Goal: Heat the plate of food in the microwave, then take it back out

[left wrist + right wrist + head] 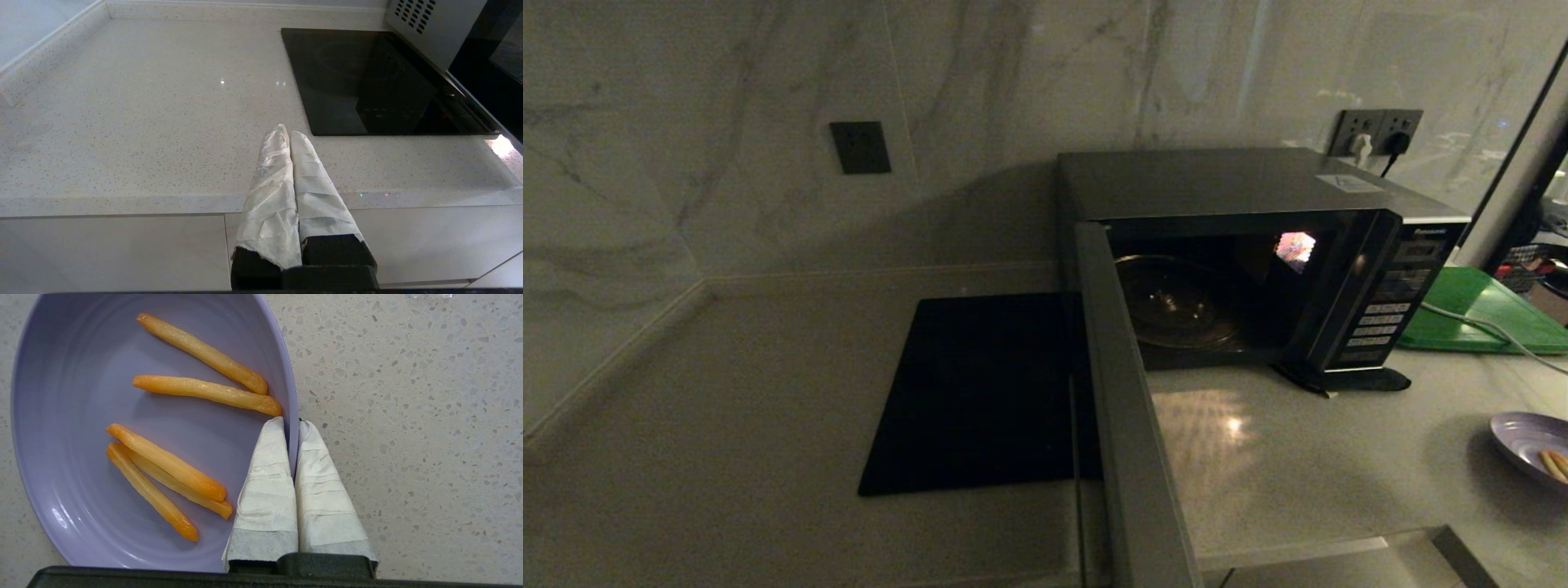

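Observation:
The pale lilac plate of food (1523, 441) sits on the counter at the far right edge of the head view, cut off by the frame. In the right wrist view the plate (81, 428) holds several golden fries (204, 390). My right gripper (291, 426) is shut on the plate's rim, one taped finger inside and one outside. The silver microwave (1225, 184) stands with its door (1127, 425) swung wide open; its glass turntable (1176, 306) is bare. My left gripper (288, 134) is shut on nothing, over the counter's front edge.
A flat black cooktop (980, 392) lies left of the microwave, also in the left wrist view as the cooktop (367, 81). A green tray (1478, 314) and a white cable (1494, 331) sit behind the plate. Wall sockets (1376, 131) are above the microwave.

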`<state>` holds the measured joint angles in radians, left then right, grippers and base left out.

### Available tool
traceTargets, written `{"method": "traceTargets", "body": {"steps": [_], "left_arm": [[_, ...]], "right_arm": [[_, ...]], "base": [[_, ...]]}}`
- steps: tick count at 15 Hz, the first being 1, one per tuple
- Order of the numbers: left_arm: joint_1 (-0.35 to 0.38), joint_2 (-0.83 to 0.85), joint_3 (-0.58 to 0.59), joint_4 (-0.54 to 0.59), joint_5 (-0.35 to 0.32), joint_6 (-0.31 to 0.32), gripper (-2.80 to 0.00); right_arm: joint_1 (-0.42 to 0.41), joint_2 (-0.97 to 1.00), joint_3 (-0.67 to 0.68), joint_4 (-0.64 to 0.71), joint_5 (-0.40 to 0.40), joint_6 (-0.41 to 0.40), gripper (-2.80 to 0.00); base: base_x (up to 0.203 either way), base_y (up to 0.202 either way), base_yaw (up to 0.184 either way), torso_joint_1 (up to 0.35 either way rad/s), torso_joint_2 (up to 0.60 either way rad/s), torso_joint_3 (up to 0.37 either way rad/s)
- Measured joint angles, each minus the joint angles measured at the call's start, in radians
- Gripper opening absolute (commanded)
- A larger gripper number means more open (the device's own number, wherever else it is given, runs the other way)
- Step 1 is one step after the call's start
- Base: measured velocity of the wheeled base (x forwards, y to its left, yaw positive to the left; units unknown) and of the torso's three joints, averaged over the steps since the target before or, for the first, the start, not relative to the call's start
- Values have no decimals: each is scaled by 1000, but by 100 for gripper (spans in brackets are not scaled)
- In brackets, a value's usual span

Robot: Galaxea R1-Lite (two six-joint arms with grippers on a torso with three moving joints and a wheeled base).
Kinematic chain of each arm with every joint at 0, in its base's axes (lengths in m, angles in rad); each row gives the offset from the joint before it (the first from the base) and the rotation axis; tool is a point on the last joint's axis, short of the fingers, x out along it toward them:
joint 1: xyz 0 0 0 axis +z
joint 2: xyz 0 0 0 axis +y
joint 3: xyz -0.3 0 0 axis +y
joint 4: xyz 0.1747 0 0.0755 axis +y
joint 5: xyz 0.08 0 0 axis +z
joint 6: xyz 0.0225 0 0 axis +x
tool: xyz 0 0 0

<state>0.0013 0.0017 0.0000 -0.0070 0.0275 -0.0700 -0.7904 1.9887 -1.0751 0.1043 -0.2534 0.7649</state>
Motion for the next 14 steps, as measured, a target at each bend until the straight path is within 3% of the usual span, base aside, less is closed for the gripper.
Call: {"method": "traceTargets", "body": {"steps": [1, 2, 11, 14], "left_arm": [[0, 0, 0, 0, 0, 0, -280], [0, 0, 0, 0, 0, 0, -280], [0, 0, 0, 0, 0, 0, -280], [0, 0, 0, 0, 0, 0, -280]], "right_arm": [[0, 1, 0, 0, 0, 0, -280], [-1, 2, 0, 0, 2, 0, 0], [-8, -14, 8, 8, 20, -33, 0], [-8, -79, 2, 8, 51, -78, 0]], "base": [[0, 0, 0, 0, 0, 0], [0, 0, 0, 0, 0, 0], [0, 0, 0, 0, 0, 0], [0, 0, 0, 0, 0, 0]]}}
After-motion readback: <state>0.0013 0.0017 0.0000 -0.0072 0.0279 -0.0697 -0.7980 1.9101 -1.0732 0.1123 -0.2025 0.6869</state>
